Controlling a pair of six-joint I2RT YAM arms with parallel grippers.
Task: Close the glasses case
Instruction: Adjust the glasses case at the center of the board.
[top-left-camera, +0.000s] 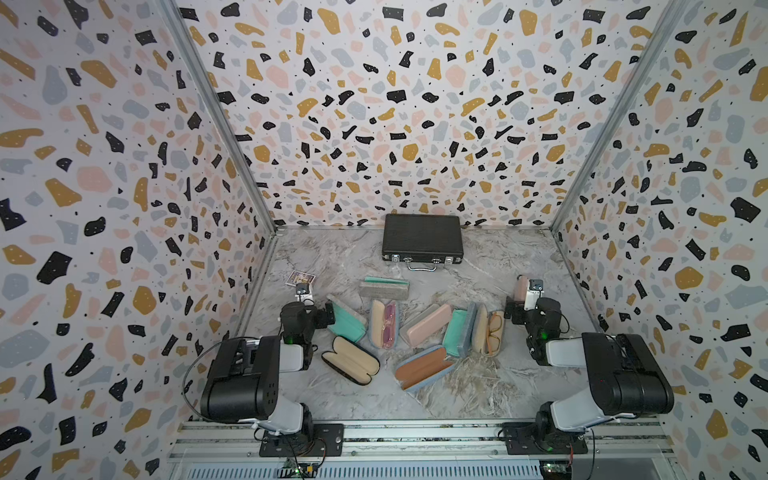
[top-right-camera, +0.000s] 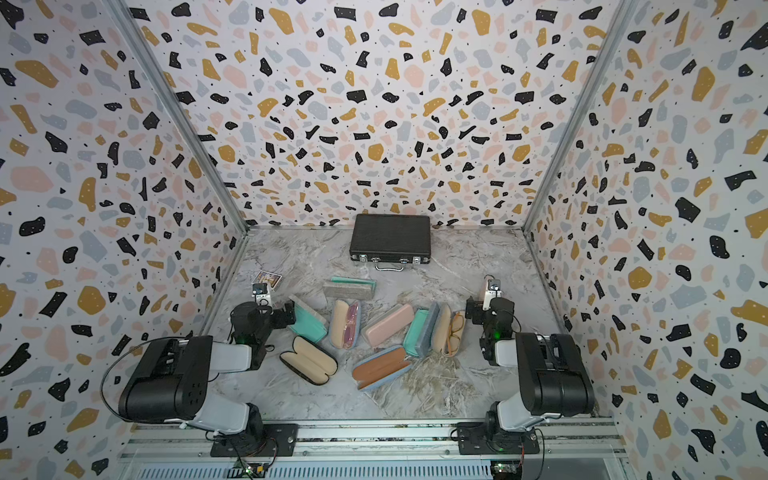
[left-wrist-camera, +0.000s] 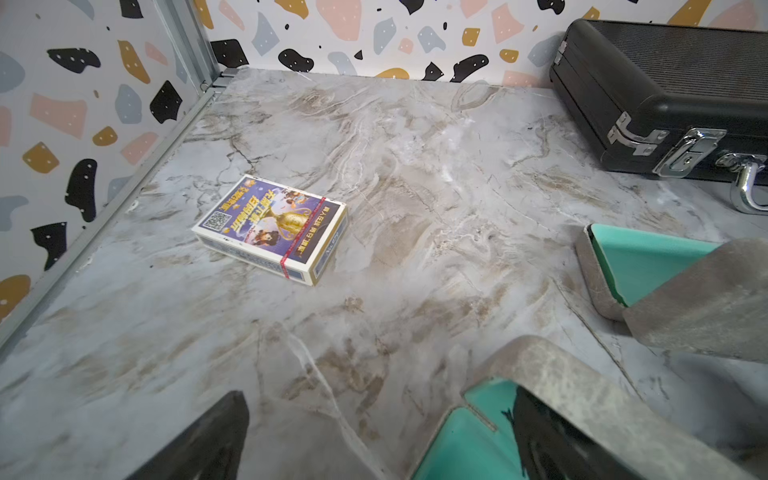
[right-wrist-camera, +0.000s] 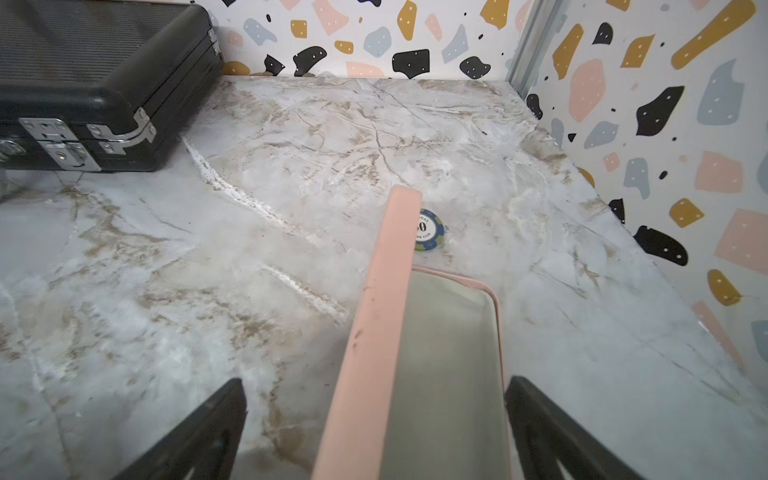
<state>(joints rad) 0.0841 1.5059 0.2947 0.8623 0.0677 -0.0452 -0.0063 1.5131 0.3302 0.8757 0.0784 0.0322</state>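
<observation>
Pink glasses case (right-wrist-camera: 370, 332): open, lying on the tabletop (top-left-camera: 478, 395) at the right side. In both top views it shows just beside the right wrist camera (top-left-camera: 519, 287) (top-right-camera: 484, 291). One pink half stands on edge and the pale-lined half lies beside it.

Right gripper (right-wrist-camera: 376, 381): fingers (right-wrist-camera: 199, 432) spread wide, one on each side of the pink glasses case. Contact cannot be confirmed. A poker chip (right-wrist-camera: 430, 230) lies just past the case's far end, partly hidden by the pink half.

Teal-lined grey case (left-wrist-camera: 469, 444): open, at the left side (top-left-camera: 347, 320).

Left gripper (left-wrist-camera: 376, 395): fingers spread wide, gripping nothing. One finger shows dark against the teal lining under the raised grey lid; the other is over bare tabletop.

A second grey case (top-left-camera: 383, 286) sits just beyond, partly open.

Between the arms lie more cases:
- a beige case with pink glasses (top-left-camera: 383, 323)
- a black case (top-left-camera: 350, 359), open, with beige lining
- a blue case (top-left-camera: 424, 368), open, with orange lining
- a beige case with amber glasses (top-left-camera: 489, 332)

A black briefcase (top-left-camera: 422, 237) lies shut against the back wall. A card box (left-wrist-camera: 270, 228) lies near the left wall.
</observation>
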